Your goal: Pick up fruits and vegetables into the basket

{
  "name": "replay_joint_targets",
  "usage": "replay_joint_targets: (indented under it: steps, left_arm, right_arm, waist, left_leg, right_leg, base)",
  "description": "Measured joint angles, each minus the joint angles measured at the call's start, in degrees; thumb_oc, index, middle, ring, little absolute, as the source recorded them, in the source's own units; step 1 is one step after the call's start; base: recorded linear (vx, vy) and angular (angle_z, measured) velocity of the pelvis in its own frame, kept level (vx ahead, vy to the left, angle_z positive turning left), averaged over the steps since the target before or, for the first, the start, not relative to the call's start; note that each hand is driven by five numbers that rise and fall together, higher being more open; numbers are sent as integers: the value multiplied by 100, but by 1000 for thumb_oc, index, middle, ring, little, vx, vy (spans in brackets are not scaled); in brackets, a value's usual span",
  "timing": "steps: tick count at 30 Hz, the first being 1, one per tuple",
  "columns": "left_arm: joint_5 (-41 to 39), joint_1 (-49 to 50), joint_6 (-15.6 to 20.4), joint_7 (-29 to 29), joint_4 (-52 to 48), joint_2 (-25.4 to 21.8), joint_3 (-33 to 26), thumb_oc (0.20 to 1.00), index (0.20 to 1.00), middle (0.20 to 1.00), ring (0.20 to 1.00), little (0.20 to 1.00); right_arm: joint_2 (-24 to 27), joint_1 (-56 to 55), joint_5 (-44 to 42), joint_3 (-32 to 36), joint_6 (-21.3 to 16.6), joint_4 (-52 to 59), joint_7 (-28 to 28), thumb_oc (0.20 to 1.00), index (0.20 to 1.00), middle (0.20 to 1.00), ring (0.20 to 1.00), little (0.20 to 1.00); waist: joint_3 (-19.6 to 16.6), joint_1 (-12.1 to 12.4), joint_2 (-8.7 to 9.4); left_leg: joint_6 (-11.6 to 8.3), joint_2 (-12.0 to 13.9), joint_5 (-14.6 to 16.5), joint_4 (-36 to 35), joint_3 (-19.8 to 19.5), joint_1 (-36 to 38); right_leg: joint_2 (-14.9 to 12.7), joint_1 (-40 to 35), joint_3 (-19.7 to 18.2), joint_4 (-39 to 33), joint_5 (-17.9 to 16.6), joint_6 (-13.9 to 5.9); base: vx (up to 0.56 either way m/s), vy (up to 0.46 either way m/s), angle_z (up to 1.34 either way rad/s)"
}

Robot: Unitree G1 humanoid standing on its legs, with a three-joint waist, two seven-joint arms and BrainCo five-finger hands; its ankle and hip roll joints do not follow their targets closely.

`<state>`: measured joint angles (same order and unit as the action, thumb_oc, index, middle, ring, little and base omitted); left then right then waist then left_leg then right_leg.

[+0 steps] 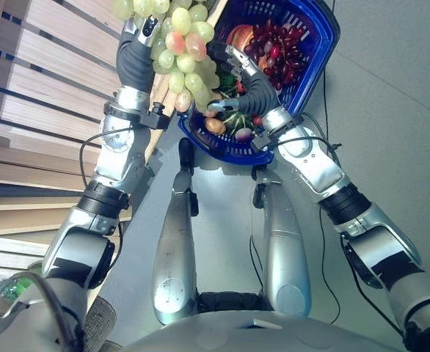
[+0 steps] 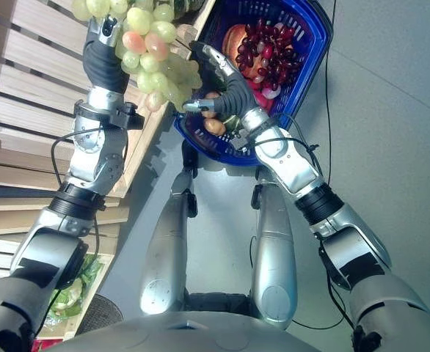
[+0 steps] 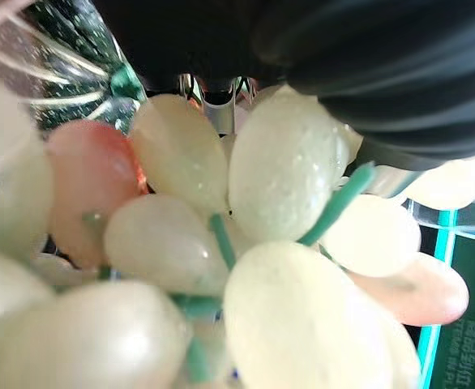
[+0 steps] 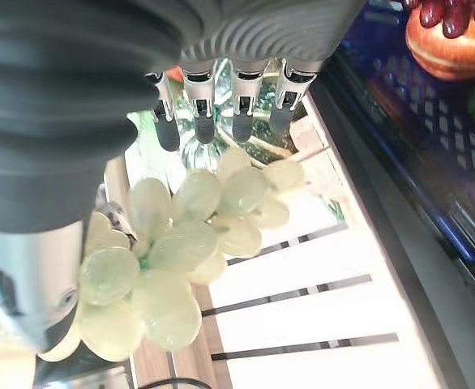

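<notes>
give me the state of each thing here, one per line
green grape bunch: hanging in the air beside the basket, held from the side by the left robot hand
blue basket: holding red grapes and other fruit
right robot hand: open, fingers straight beside the bunch

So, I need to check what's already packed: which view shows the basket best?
The left eye view: the blue basket shows with red grapes inside. The right eye view shows much the same. The right wrist view catches one edge; the left wrist view has green grapes.
</notes>
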<state>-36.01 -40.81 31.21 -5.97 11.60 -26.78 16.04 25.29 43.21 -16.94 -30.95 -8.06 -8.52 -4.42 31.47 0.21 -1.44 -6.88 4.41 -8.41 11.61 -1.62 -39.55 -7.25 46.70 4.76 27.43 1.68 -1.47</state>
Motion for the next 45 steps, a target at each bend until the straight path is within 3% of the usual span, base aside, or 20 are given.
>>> replay_joint_targets:
  steps: [29,31,32,33,34,35,36,45]
  left_arm:
    - [-441,-99,-398,-717,-476,131,298,200,200,200,200,200]
    - [-497,-99,-440,-746,-508,131,333,200,200,200,200,200]
    - [-505,-100,-474,-751,-529,131,332,200,200,200,200,200]
    - [-509,-100,-505,-751,-563,129,333,200,200,200,200,200]
    - [-512,-100,-529,-751,-591,127,337,200,200,200,200,200]
    - [-519,-100,-540,-752,-601,125,335,200,200,200,200,200]
    - [-554,-101,-575,-752,-619,123,333,200,200,200,200,200]
    - [-678,-104,-611,-838,-635,140,346,200,200,200,200,200]
  right_arm:
    - [-44,56,-454,-324,310,293,124,1000,1000,1000,1000,1000]
    - [-44,56,-478,-347,309,293,115,815,815,815,815,815]
    - [-44,56,-492,-352,309,293,112,796,796,796,796,796]
    - [-43,55,-497,-353,309,293,101,520,520,520,520,520]
    - [-41,56,-500,-348,308,294,86,373,373,373,373,373]
    - [-39,56,-500,-348,308,295,82,316,316,316,316,316]
    - [-31,55,-500,-349,308,295,79,200,200,200,200,200]
    - [-24,54,-499,-351,308,294,-12,200,200,200,200,200]
  waist:
    - [0,116,0]
    - [0,115,0]
    - [0,115,0]
    - [0,113,0]
    - [0,113,0]
    - [0,113,0]
    - [0,113,0]
    - [1,111,1]
  left_leg:
    - [13,-28,-34,-5,-52,-1]
    - [13,-29,-34,-7,-52,-2]
    - [13,-29,-34,-8,-52,-2]
    - [13,-29,-34,-10,-52,-3]
    - [13,-29,-34,-11,-51,-4]
    - [13,-30,-34,-11,-51,-5]
    - [13,-31,-34,-11,-51,-7]
    - [14,-35,-34,-14,-52,-17]
  right_leg:
    - [-29,-17,36,17,4,-6]
    - [-30,-17,36,13,5,-7]
    - [-30,-17,36,12,5,-7]
    - [-30,-17,36,6,6,-9]
    - [-30,-17,36,1,10,-14]
    - [-30,-18,36,-2,10,-15]
    - [-30,-17,36,-8,10,-16]
    - [-30,-20,37,-35,12,-19]
  base:
    - [0,-1,0]
    - [0,0,0]
    - [0,0,0]
    - [0,0,0]
    - [0,0,0]
    - [0,0,0]
    - [0,0,0]
    - [0,0,0]
